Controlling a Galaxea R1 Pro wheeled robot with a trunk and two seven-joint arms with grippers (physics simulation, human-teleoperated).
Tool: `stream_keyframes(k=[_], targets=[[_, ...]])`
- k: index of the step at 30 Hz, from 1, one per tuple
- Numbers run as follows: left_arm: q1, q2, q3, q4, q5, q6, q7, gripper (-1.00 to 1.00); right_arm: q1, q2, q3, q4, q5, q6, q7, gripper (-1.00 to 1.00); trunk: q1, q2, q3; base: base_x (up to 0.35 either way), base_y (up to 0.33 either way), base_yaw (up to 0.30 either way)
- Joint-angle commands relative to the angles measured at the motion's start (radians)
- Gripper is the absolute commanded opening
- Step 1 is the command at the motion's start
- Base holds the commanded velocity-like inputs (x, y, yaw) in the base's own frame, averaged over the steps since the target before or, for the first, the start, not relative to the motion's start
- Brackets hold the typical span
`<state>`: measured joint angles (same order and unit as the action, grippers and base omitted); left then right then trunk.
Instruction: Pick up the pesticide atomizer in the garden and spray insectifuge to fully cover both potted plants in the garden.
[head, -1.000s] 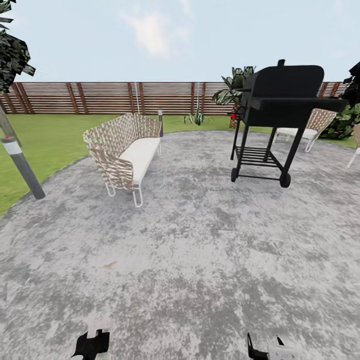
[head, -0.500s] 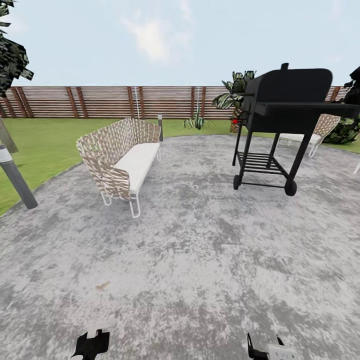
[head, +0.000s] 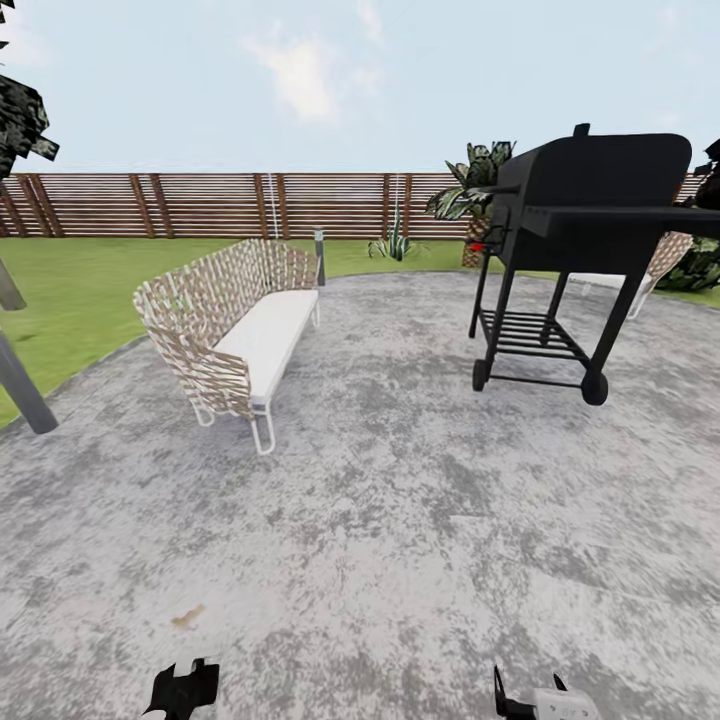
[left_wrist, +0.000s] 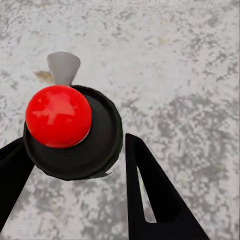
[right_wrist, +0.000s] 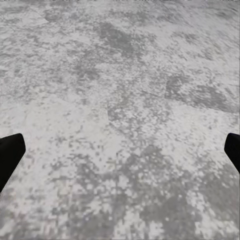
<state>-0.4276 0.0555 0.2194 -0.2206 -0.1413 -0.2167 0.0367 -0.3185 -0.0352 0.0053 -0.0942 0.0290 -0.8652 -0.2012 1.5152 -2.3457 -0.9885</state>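
**Atomizer in hand, plants far ahead**

While the robot crosses the patio (head: 400, 520), the left gripper (left_wrist: 75, 165) is clamped on the atomizer (left_wrist: 70, 132), its dark fingers (left_wrist: 150, 195) pressed to either side of the round dark body, red top up. Held upright like that, the bottle is probably ready to spray once a plant is within reach. The right gripper (right_wrist: 120, 150) is spread wide and empty, nothing but mottled grey paving between its tips (kept free, I judge, as a spare hand).

In the head view both grippers sit at the lower edge, at about 7 and 5 o'clock. Paving is rough, blotched grey, flat and bare nearby. At 11 o'clock stands a woven bench (head: 235, 335) with a pale cushion; at 2 o'clock, a black grill (head: 580, 230) on wheels. Between them, far off at 12 o'clock, one small spiky plant (head: 392, 243) sits at the patio's rim on the lawn (head: 80, 280), before the slatted fence (head: 200, 205). A second such plant I cannot make out.
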Motion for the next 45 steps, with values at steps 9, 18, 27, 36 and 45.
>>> stream_keyframes(k=[9, 18, 27, 36, 45], targets=[[0.000, -0.001, 0.005, 0.001, -0.011, -0.004, 0.003, -1.00, -0.001, 0.000, 0.001, 0.001, 0.003, -0.002, -0.004, 1.00, 0.000, 0.000, -0.001, 0.339, 0.000, 0.000], [0.000, -0.001, 0.005, 0.001, -0.011, -0.004, 0.003, -1.00, -0.001, 0.000, 0.001, 0.001, 0.003, -0.001, -0.004, 1.00, 0.000, 0.000, -0.001, 0.339, 0.000, 0.000], [0.000, -0.001, 0.005, 0.001, -0.011, -0.004, 0.003, -1.00, -0.001, 0.000, 0.001, 0.001, 0.003, -0.001, -0.004, 1.00, 0.000, 0.000, -0.001, 0.339, 0.000, 0.000], [0.000, -0.001, 0.005, 0.001, -0.011, -0.004, 0.003, -1.00, -0.001, 0.000, 0.001, 0.001, 0.003, -0.001, -0.004, 1.00, 0.000, 0.000, -0.001, 0.340, 0.000, 0.000], [-0.001, 0.000, 0.005, 0.001, -0.011, -0.004, 0.003, -1.00, -0.001, 0.000, 0.001, 0.001, 0.003, -0.001, -0.004, 1.00, 0.000, 0.000, -0.001, 0.340, 0.000, 0.000]])
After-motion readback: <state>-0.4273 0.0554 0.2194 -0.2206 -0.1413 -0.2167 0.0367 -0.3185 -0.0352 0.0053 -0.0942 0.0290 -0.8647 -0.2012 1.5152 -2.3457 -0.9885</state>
